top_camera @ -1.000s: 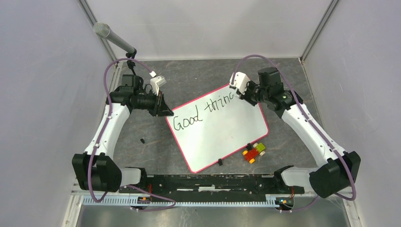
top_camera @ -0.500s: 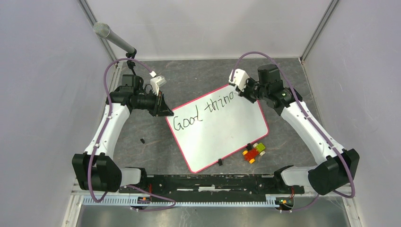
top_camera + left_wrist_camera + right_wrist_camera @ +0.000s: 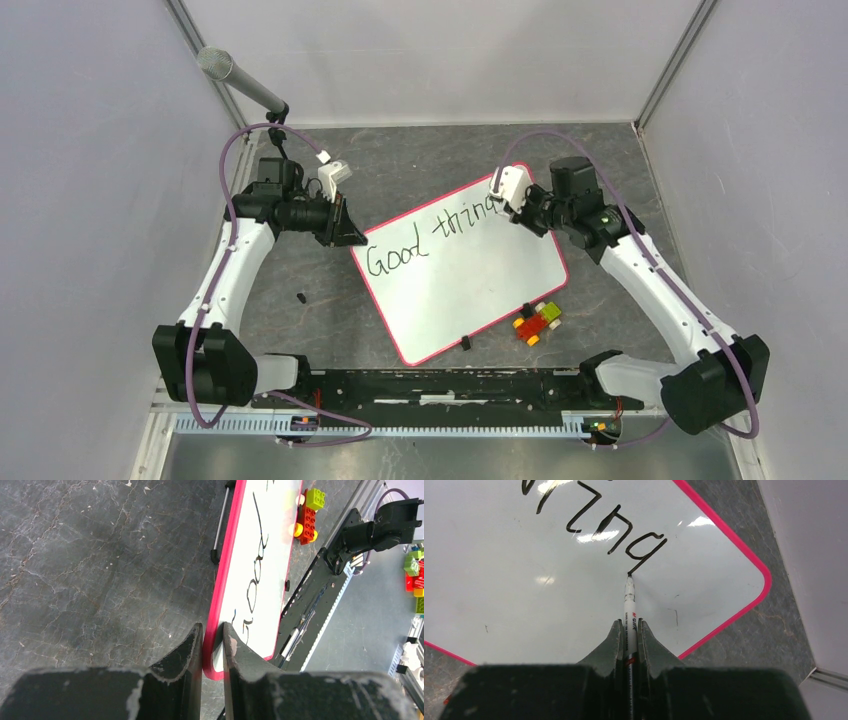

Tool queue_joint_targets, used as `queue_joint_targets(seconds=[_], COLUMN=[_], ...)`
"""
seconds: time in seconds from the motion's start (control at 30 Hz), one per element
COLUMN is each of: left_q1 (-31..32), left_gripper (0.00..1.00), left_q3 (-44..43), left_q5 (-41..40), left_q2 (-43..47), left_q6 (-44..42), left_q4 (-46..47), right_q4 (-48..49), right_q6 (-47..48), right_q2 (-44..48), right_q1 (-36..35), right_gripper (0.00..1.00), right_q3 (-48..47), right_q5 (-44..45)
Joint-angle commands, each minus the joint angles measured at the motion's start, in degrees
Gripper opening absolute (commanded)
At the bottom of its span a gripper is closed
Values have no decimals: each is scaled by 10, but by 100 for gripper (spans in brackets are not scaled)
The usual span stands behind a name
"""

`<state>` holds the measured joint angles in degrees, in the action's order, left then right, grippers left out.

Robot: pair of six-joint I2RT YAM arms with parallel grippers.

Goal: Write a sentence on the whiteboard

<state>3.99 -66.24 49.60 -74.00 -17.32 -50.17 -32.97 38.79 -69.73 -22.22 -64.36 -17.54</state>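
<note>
The whiteboard (image 3: pixel 470 290) lies skewed at centre frame on the bench (image 3: pixel 420 160), the sentence (image 3: pixel 430 232) reading "Good thing" across its upper part. The left tool (image 3: pixel 212 630) pinches the red-pink rim at the board's left corner, apparently in contact, though that wrist view is oblique. The right tool (image 3: pixel 628 626) is pressed together on a white marker (image 3: pixel 629 596), its tip touching the board at the tail of the last "g"; a block toy (image 3: pixel 538 321) sits just beside the board's lower right edge.

Right hand (image 3: pixel 629 626) pulled back toward near side; marker (image 3: pixel 629 597) added "g" tail to sentence (image 3: pixel 647 557).
</note>
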Motion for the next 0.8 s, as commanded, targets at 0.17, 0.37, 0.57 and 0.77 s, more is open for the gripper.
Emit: queue_joint_targets(seconds=[0.17,0.37,0.57,0.77], left_q1=[4,4,5,5], left_gripper=[2,2,3,2], left_q3=[11,10,8,7], left_q5=[-25,-25,-25,-26], left_q2=[3,2,-2,0], left_q6=[-20,-21,-20,-18], left_q4=[11,11,11,11], right_q4=[-15,-25,-21,-27], right_q6=[-19,-26,-32,-41], right_q2=[25,25,16,9], right_q1=[1,-6,-15,-1], right_gripper=[0,0,0,0], right_q3=[32,16,-17,-61], right_q5=[-25,-45,-63,-69])
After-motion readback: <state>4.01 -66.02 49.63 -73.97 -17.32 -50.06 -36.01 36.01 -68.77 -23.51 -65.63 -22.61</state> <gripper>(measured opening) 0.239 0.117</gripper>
